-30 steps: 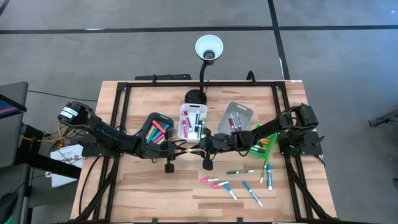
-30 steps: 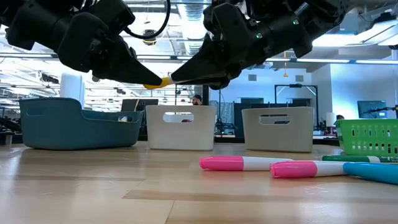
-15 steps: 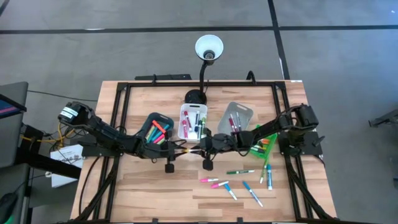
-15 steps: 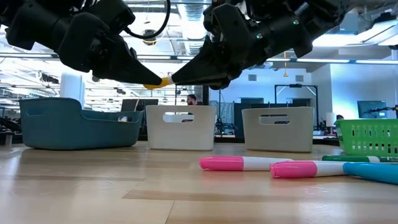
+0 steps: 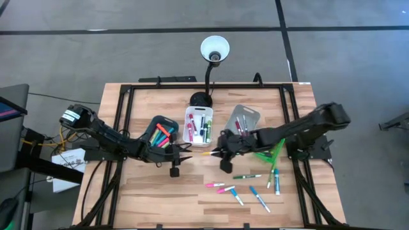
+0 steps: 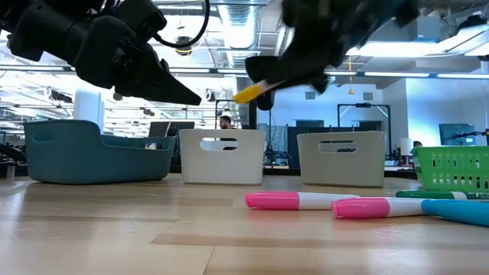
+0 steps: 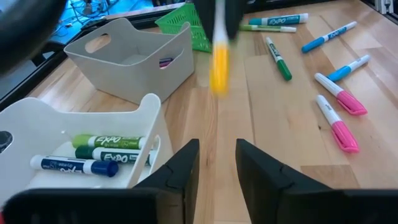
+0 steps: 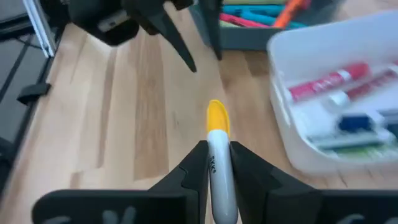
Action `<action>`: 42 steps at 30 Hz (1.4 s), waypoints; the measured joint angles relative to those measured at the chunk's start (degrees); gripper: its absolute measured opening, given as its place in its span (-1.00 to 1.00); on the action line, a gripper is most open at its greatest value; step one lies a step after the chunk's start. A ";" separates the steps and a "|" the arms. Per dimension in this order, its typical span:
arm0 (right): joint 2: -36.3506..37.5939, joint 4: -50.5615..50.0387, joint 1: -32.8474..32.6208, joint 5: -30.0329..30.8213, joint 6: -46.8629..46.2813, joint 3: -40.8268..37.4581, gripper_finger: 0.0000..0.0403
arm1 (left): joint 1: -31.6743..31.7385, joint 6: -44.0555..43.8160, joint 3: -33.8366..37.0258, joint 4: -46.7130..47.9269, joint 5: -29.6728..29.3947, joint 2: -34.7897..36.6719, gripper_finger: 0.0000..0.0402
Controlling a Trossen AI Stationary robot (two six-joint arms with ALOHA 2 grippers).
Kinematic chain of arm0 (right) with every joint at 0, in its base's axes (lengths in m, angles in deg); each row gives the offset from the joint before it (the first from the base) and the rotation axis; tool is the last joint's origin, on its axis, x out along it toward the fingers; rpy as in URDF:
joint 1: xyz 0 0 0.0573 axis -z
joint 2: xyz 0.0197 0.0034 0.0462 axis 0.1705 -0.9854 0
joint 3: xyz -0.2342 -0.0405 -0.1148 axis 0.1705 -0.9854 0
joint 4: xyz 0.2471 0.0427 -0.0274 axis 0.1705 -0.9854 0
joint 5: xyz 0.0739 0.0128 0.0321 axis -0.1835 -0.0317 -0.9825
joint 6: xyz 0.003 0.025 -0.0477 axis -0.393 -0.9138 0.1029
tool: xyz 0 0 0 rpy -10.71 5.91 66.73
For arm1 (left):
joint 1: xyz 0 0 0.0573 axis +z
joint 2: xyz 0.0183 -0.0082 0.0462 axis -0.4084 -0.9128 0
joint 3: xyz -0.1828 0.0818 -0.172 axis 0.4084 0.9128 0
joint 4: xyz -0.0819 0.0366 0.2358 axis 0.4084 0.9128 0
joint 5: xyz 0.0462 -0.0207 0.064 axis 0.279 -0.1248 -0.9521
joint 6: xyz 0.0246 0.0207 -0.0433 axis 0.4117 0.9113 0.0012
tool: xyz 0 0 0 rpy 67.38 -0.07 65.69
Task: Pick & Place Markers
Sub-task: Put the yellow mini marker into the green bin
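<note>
Fingers of the right gripper [image 8: 211, 163] pinch a yellow-capped marker [image 8: 217, 149] above the table, while the left gripper [image 7: 216, 163] hangs parted and empty nearby. Carrying it level should keep it from slipping before it reaches a bin.

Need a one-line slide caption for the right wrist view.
Right gripper holding a yellow-capped marker above the table, left gripper open opposite.

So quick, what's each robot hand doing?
Left gripper: open, holding nothing.
Right gripper: shut on the yellow marker.
</note>
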State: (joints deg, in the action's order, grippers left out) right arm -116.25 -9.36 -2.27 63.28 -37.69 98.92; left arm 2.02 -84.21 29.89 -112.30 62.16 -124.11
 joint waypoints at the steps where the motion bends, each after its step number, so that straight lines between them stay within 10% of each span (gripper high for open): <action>1: 2.02 -3.10 -0.53 0.94 -1.53 0.04 -0.75 | 0.00 0.00 0.00 0.00 0.02 0.00 -0.49; 20: 27.57 -77.63 -20.93 14.15 -65.66 0.02 -0.77 | 0.00 -1.49 0.00 0.00 0.20 0.00 -0.49; 42: 14.43 -66.07 -16.84 7.97 -61.82 -8.20 -0.72 | -0.02 -2.99 0.00 -0.43 0.24 0.01 -0.49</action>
State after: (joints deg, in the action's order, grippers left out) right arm -101.83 -75.43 -19.10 71.25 -99.52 90.72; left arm 1.99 -87.20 29.89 -112.73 62.40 -124.10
